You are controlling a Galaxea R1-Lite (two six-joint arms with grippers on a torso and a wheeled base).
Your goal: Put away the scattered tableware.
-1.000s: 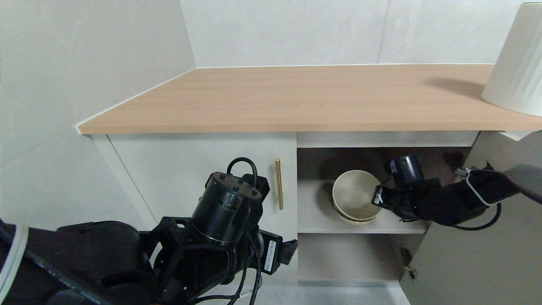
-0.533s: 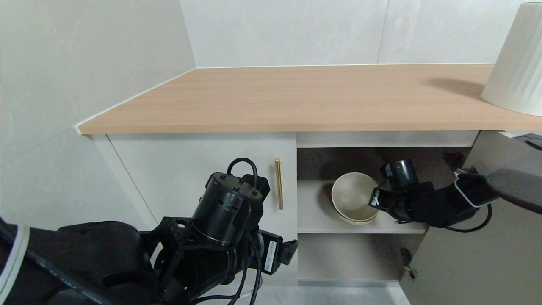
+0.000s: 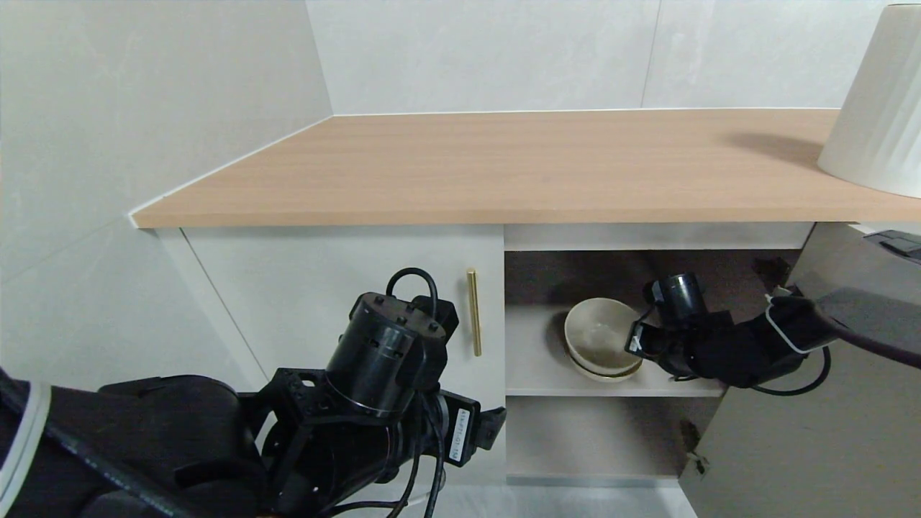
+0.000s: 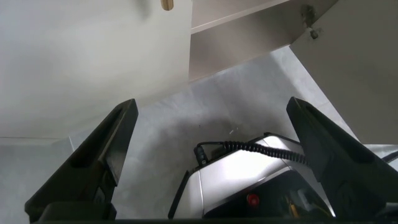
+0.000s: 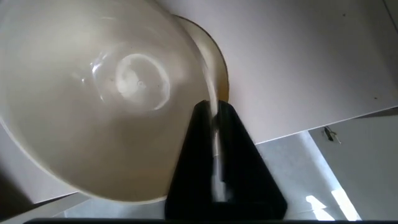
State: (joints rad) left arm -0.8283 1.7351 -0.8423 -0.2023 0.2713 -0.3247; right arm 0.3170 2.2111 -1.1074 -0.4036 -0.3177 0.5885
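Since the earlier frames the right arm has been dropping a little and sliding toward 9 o'clock. The top bowl [image 3: 597,332] it carries is now sitting lower and flatter over the bowl beneath; the left arm has not shifted.

The cabinet [image 3: 345,288] is standing under the wooden desk [image 3: 504,165], with its open door [image 3: 827,432] swinging out at 4 o'clock of the head view. A white lamp shade [image 3: 878,108] is sitting on the desk at 2 o'clock. Inside, the shelf [image 3: 532,367] is carrying the lower bowl [image 3: 610,374], and the top bowl is nesting into it, slightly tilted; whether the two are touching is unclear. The stack is lying at 3 o'clock of the gold handle [image 3: 473,313].

The right tool [image 3: 637,338] is pinching the top bowl's rim, one finger inside and one outside, on the bowl's 3 o'clock side. The left tool [image 4: 212,106] is hanging low outside the closed door, fingers spread wide, carrying nothing, pointing at the floor.

Handling, as a guess: the bowl is looking glazed, stiff and slick, probably chip-prone against its twin, and moderately light. A rim pinch is leaving its weight hanging off to one side, so it is tending to tip. The rim is the only real hold here.
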